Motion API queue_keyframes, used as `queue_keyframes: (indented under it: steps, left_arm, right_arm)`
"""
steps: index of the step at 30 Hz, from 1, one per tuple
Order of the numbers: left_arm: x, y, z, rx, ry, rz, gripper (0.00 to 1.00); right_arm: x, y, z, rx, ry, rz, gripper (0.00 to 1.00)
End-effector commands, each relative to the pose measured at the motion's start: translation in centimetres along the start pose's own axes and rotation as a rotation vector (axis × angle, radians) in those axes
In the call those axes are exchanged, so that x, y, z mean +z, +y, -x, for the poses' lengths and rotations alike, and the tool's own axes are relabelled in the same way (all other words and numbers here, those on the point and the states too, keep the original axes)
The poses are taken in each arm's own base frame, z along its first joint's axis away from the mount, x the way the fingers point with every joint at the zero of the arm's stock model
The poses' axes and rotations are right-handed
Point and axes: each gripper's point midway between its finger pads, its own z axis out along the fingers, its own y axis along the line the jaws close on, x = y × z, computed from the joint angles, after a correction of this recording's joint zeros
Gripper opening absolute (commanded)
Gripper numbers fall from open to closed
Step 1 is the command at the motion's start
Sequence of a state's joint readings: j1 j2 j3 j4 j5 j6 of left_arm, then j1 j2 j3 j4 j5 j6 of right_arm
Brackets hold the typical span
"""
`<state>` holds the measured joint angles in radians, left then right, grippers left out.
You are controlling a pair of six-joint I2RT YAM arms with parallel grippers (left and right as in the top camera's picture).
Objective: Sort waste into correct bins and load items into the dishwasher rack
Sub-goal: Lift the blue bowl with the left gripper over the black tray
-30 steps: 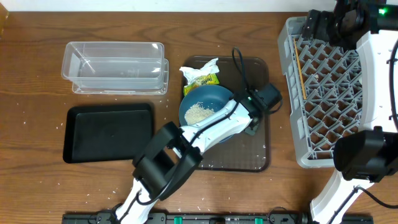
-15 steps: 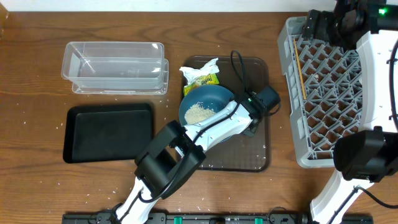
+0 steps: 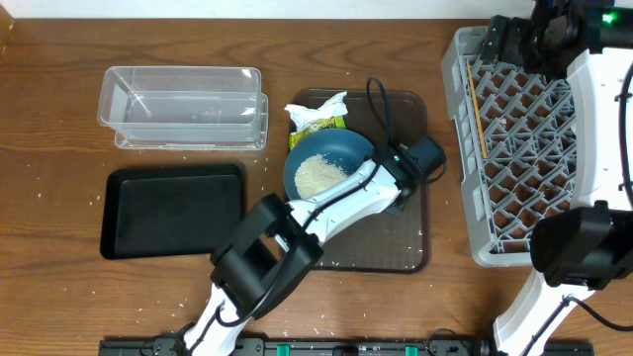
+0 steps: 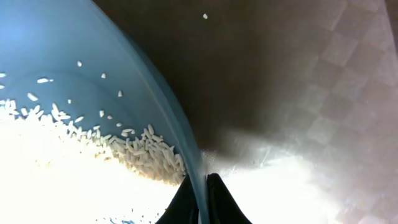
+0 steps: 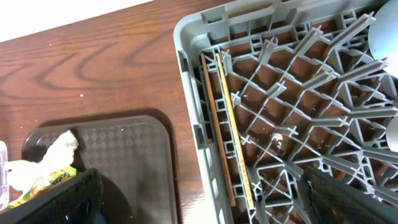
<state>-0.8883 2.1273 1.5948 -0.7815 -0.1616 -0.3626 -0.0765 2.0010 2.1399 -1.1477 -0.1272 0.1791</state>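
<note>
The dark-blue bowl [image 3: 328, 166] with a heap of white rice [image 3: 317, 176] stands on the brown serving tray [image 3: 396, 237]. My left gripper [image 3: 372, 167] is shut on the bowl's right rim. In the left wrist view its black fingers [image 4: 186, 202] pinch the thin blue wall [image 4: 155, 87], with rice [image 4: 93, 155] inside. Behind the bowl lie the crumpled napkin [image 3: 321, 103] and the yellow-green wrapper [image 3: 327, 125]. My right gripper [image 3: 514, 42] hangs open over the far left corner of the grey rack [image 3: 534, 148]. Two chopsticks [image 5: 227, 124] lie along the rack's left wall.
The clear tub [image 3: 183, 107] stands at the back left, with the black tray [image 3: 173, 210] in front of it. Loose rice grains dot the brown tray and the wooden table. Two pale rounded shapes [image 5: 387, 31] show at the right edge of the right wrist view.
My left gripper's jaws have closed onto the bowl's rim. The bowl has shifted slightly left and shows more of its rice. The right arm has not moved.
</note>
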Motion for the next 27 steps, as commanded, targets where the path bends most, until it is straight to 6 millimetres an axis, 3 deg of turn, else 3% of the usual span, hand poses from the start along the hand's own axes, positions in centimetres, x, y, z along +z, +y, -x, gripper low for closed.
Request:
queue_keyframes:
  steps: [1,8,18,22,27]
  left_arm:
    - [-1.9,-0.2,0.6,-0.012,-0.029,-0.034,0.06]
    - [-3.7,0.1,0.9,-0.027,-0.052,-0.045,0.06]
    - [-9.0,1.4,2.1,-0.084,-0.151,-0.081,0.06]
    - [-11.0,3.0,2.6,-0.119,-0.182,-0.087,0.06]
    - [-12.8,6.9,3.0,-0.226,-0.201,-0.076,0.06]
  right_arm:
    - [-1.4,0.6,0.4,0.003,-0.029,0.012,0.99]
    - [-1.4,0.6,0.4,0.002,-0.029,0.012,0.99]
    - [-1.4,0.6,0.4,0.003,-0.029,0.013,0.99]
    - [-1.4,0.6,0.4,0.003,-0.029,0.012,0.99]
    - [-1.4,0.6,0.4,0.003,-0.029,0.012,0.99]
